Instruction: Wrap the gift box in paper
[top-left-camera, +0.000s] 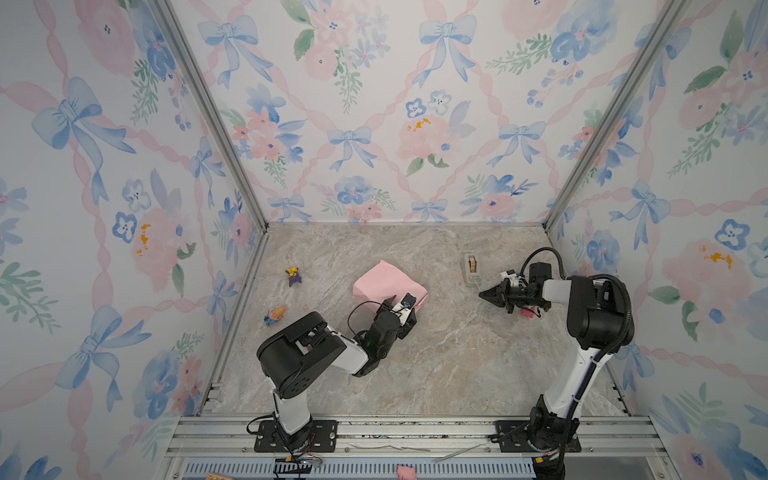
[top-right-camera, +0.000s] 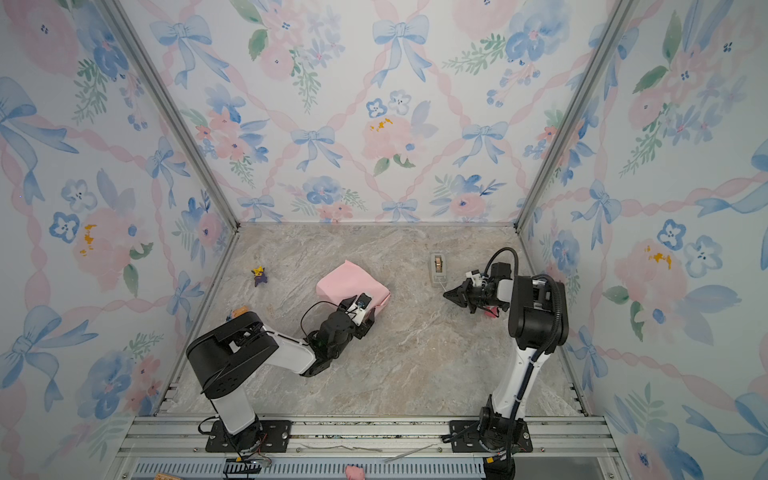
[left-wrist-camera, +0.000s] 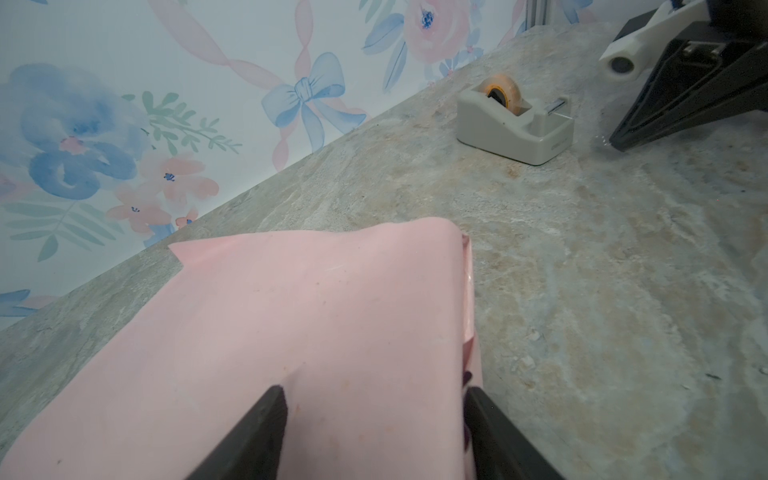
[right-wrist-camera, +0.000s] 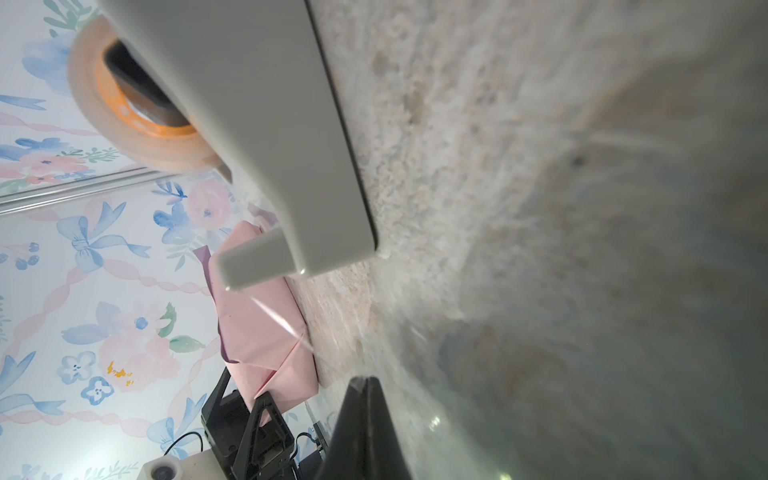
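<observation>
The pale pink paper (top-left-camera: 382, 282) (top-right-camera: 345, 282) (left-wrist-camera: 311, 311) (right-wrist-camera: 257, 332) lies folded into a squarish package mid-table. The gift box is hidden under it. My left gripper (top-left-camera: 401, 305) (top-right-camera: 358, 305) (left-wrist-camera: 374, 399) sits at the package's near right corner with its jaws wide. One finger (left-wrist-camera: 266, 419) presses a dimple into the top face and the other stands beside the side fold. My right gripper (top-left-camera: 482, 294) (top-right-camera: 445, 295) (right-wrist-camera: 365, 380) is shut, its tip just off the grey tape dispenser (top-left-camera: 471, 270) (left-wrist-camera: 515, 124). A thin clear tape strip (right-wrist-camera: 274, 316) runs from the cutter toward that tip.
Two small toy figures (top-left-camera: 294, 276) (top-left-camera: 275, 314) lie near the left wall. A small pink object (top-left-camera: 528, 313) sits under the right arm's wrist. Another pink object (top-left-camera: 405, 471) rests on the front rail. Flowered walls close in three sides.
</observation>
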